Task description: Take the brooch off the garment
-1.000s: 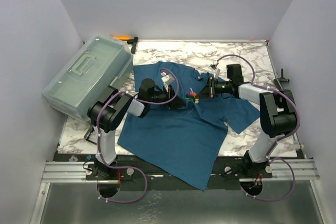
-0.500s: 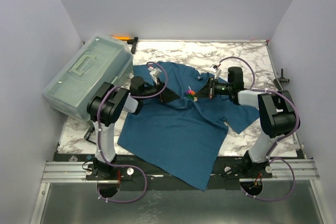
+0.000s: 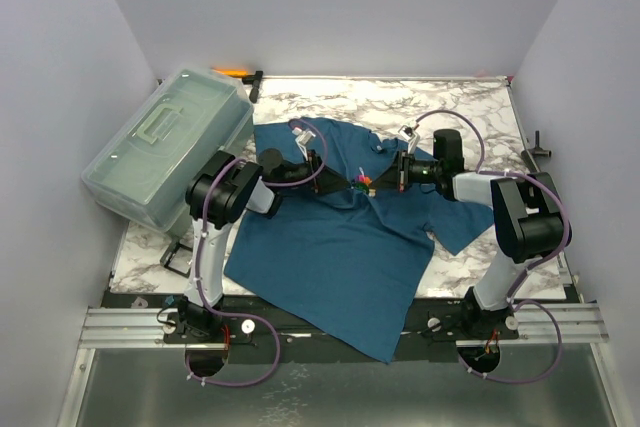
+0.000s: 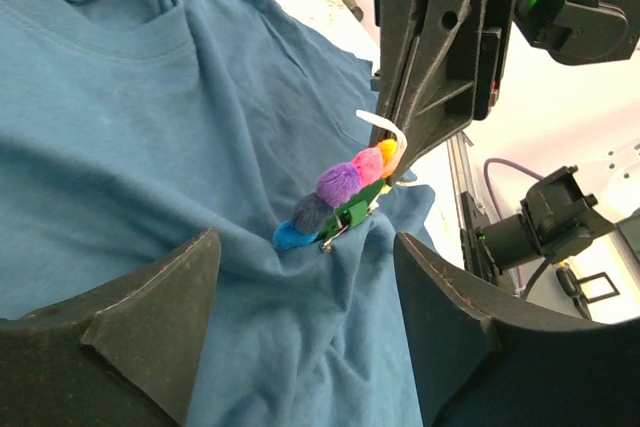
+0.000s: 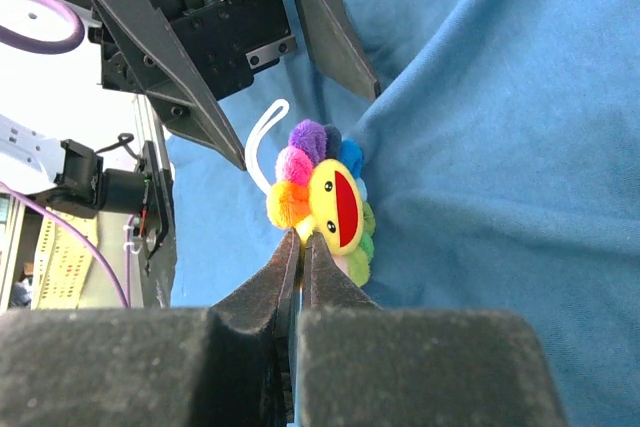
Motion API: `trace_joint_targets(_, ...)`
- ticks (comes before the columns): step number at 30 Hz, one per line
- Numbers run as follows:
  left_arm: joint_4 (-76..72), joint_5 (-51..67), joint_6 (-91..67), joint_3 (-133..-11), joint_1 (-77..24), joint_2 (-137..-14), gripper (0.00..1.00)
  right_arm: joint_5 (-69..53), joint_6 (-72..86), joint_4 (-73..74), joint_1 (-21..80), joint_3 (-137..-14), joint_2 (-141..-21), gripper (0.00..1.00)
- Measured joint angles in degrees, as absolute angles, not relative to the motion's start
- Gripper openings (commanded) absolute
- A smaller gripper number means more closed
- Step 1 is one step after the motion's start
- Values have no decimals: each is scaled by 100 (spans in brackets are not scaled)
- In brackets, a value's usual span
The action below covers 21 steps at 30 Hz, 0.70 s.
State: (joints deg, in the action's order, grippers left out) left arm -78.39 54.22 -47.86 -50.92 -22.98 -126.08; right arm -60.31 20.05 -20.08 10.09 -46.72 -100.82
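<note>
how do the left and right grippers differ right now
The left gripper is open; the right gripper is shut. The left gripper's jaws stand apart on either side of the brooch, clear of it; the right gripper's tips meet at its edge. Both point at the brooch, low over the garment.

Closed tool (image 5: 301, 245) touching brooch (image 5: 335, 209) on garment (image 5: 500, 147)
</note>
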Motion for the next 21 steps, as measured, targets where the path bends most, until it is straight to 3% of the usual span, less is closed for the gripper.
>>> trace_joint_targets(7, -8009, 5492, -4886, -5177, -2464, -12798, 58, -6119, 1942, -1994, 1009, -4646, -10082, 1)
trace_joint_targets(13, -8064, 5489, -4915, -5199, -2471, -12849, 69, -6217, 1887, -1951, 1009, -4630, -10082, 1)
trace_joint_targets(21, -8213, 5557, -5004, -5400, -2502, -13019, 63, -6307, 1833, -1916, 1009, -4589, -10079, 1)
